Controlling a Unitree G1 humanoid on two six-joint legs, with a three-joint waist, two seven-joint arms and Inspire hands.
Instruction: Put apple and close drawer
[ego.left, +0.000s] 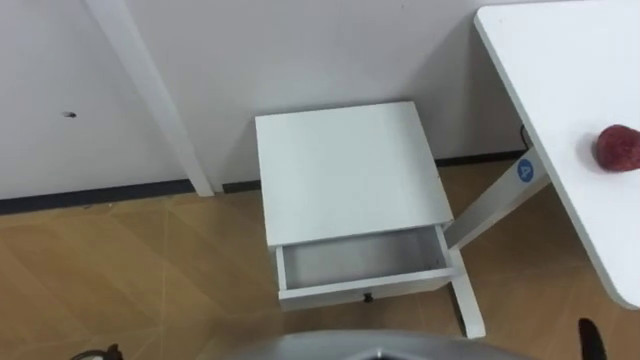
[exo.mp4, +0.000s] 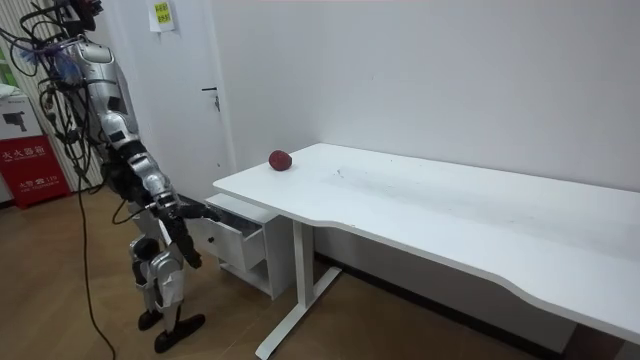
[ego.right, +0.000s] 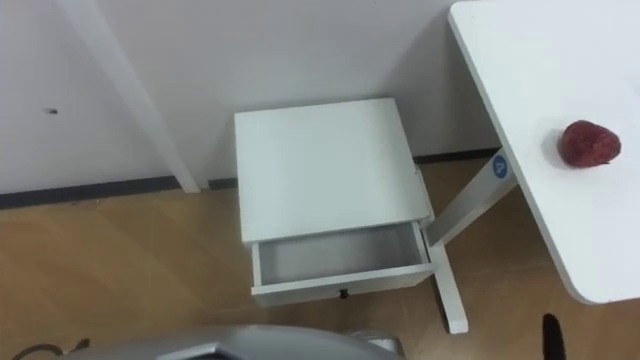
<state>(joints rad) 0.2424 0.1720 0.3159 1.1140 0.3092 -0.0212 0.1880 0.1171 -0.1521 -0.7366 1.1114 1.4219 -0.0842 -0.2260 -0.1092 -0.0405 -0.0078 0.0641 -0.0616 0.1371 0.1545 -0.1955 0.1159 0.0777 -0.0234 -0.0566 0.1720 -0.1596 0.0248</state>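
Before the cabinet (ego.left: 345, 170), its drawer (ego.left: 365, 262) pulled out, we are standing while the apple (ego.left: 618, 149) is lying on the desk (ego.left: 560, 80); our hands (exo.mp4: 192, 212) are wide open.

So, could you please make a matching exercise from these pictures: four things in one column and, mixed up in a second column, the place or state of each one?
Things
1. apple
2. drawer
3. cabinet
4. table leg

Places or states
A. carries a round blue mark
B. lies on the white table, near its edge
C. pulled open, nothing inside
D. stands against the wall

Pairs: 1-B, 2-C, 3-D, 4-A
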